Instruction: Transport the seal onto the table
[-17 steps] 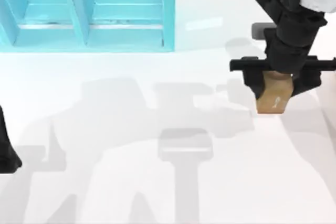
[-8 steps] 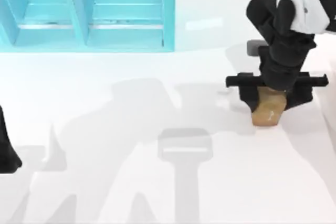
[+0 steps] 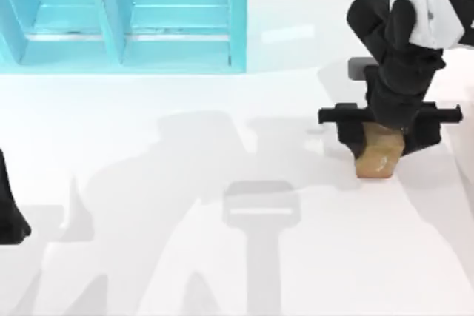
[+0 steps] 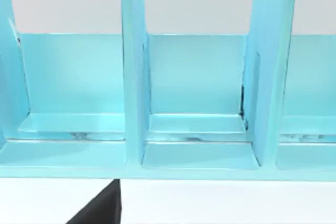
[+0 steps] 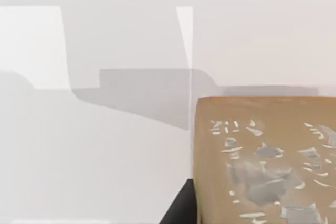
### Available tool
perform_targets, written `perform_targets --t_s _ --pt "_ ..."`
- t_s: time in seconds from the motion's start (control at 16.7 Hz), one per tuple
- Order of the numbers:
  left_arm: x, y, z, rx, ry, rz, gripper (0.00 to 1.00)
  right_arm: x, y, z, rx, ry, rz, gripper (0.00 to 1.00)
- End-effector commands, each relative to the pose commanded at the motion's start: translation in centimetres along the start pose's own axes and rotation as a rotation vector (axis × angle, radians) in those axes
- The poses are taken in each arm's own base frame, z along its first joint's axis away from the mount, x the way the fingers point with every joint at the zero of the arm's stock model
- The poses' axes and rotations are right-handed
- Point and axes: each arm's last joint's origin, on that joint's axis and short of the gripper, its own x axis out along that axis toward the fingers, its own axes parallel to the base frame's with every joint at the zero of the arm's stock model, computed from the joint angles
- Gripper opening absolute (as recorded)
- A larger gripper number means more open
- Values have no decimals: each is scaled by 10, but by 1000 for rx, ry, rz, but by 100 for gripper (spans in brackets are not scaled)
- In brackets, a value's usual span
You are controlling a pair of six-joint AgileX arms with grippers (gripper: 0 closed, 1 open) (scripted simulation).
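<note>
Top view showed my right gripper [image 3: 380, 140] clamped on the seal [image 3: 378, 158], which hung straight below my fingers, close above the table [image 3: 222, 257]; left arm parked far left.

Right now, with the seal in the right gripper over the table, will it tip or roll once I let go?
Probably not roll: the seal looks blocky with flat faces. It seems rigid, holding its shape between the right gripper's fingers. It may tip slightly if released tilted, since it hangs below the fingers; whether it touches the table is unclear.
</note>
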Motion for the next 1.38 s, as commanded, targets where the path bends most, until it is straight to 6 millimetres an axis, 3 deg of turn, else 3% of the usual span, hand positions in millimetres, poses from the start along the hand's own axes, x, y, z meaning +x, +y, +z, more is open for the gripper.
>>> perform_targets --t_s 0.42,1.08,1.2,1.38 --pt "0 0 0 0 0 0 100 0 0 0 0 0 0 98" --pt "0 0 0 0 0 0 100 -3 0 1 2 1 0 100" --pt "0 0 0 0 0 0 100 -16 2 5 2 3 -1 100" --pt "0 0 0 0 0 0 100 -55 5 11 2 5 -2 100"
